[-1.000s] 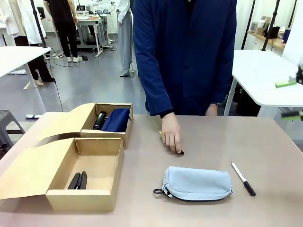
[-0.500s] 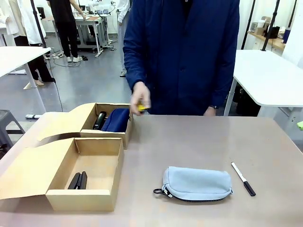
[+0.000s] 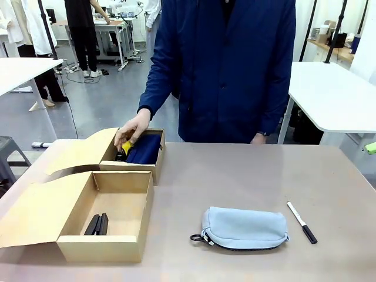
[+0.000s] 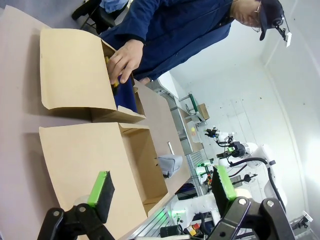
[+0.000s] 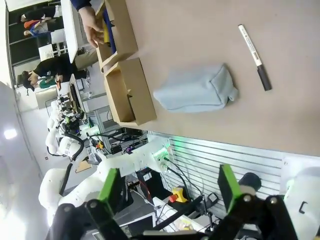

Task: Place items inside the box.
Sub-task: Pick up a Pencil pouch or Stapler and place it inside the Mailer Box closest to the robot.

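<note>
Person's hand, palm down, with utility knife at the smaller box; left gripper and right gripper wide apart.

Left end effector: jaws spread wide with nothing between them; its green pads face each other; held clear above the tabletop, touching nothing.
Right end effector: jaws wide apart and empty; green pads visible on both fingers; held high, looking down at the tabletop.
Person's right hand: arm stretched down and out toward the far left corner of the tabletop; palm down, fingers curled in a grip.
Person's left hand: hangs low at the tabletop's far edge, right of the middle, mostly hidden behind that edge.
</note>
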Available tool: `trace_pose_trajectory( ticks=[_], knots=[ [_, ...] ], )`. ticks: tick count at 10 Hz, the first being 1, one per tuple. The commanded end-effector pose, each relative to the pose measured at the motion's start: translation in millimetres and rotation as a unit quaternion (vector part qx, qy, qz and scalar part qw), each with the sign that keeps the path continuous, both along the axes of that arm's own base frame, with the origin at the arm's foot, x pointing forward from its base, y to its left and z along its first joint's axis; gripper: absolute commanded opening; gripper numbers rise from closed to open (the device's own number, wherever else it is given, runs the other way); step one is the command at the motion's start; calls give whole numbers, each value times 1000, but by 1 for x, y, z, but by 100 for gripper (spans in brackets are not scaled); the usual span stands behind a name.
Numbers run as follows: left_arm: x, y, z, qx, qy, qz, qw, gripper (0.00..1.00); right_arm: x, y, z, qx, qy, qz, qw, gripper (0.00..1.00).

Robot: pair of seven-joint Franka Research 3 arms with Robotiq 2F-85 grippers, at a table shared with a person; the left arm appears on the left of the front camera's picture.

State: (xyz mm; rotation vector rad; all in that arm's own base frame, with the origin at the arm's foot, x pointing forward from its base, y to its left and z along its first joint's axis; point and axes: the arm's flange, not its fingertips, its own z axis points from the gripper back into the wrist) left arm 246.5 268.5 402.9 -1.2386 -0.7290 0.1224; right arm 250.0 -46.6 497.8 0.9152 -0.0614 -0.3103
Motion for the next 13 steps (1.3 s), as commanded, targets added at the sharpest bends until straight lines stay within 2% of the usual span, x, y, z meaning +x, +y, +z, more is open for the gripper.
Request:
trace_pose_trajectory(
  ticks=[1, 8, 9, 10, 11, 12, 13],
  knots=[
    [1, -1, 1, -4, -18, 1, 1000, 100, -1, 0, 0, 6, 6, -8, 1000, 100],
    [1, -1, 1, -4, -18, 1, 1000, 100, 0, 0, 0, 3, 0, 0, 1000, 100],
    [1, -1, 1, -4, -18, 1, 1000, 100, 9, 24, 9, -62, -85, 108, 989, 100],
    [1, -1, 1, -4, -18, 1, 1000, 100, 23, 56, 18, -140, -149, 231, 951, 100],
    [1, -1, 1, -4, -18, 1, 1000, 100, 36, 89, 23, -195, -221, 328, 898, 100],
    [1, -1, 1, -4, -18, 1, 1000, 100, 44, 112, 26, -192, -214, 377, 881, 100],
    [1, -1, 1, -4, -18, 1, 1000, 100, 47, 139, 23, -179, -157, 358, 903, 100]
  ],
)
